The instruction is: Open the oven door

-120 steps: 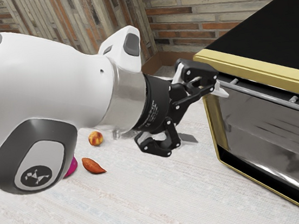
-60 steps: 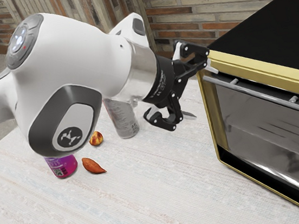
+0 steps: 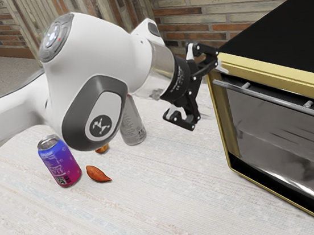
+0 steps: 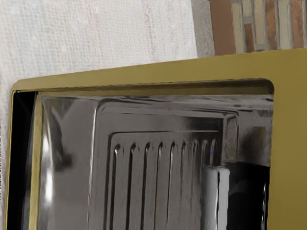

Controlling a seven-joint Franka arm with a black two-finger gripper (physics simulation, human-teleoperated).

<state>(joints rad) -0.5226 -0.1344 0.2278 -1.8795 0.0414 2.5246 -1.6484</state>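
Door (image 3: 288, 136): looks shut, on the front of the oven (image 3: 275, 74), at the exterior view's right.
Handle (image 3: 272, 102): bar along the door's top edge, a bit proud of it, so there should be room to get behind it.
Gripper (image 3: 212, 94): jaws spread wide, nothing between them, hanging near the oven's front corner by the bar's end.
Step in hand: getting lined up on the bar, imo. It'd want to move along to a clear stretch and straddle the bar before closing.
Pull: probably bottom-hinged, so ease it out and down in an arc, turning the wrist as it goes.
Watch out: one tip sits really close to the yellow trim (image 3: 283, 75) and could snag.
Further out: purple-blue can (image 3: 60, 161) and orange-brown tapered thing (image 3: 98, 174), well apart from the door.
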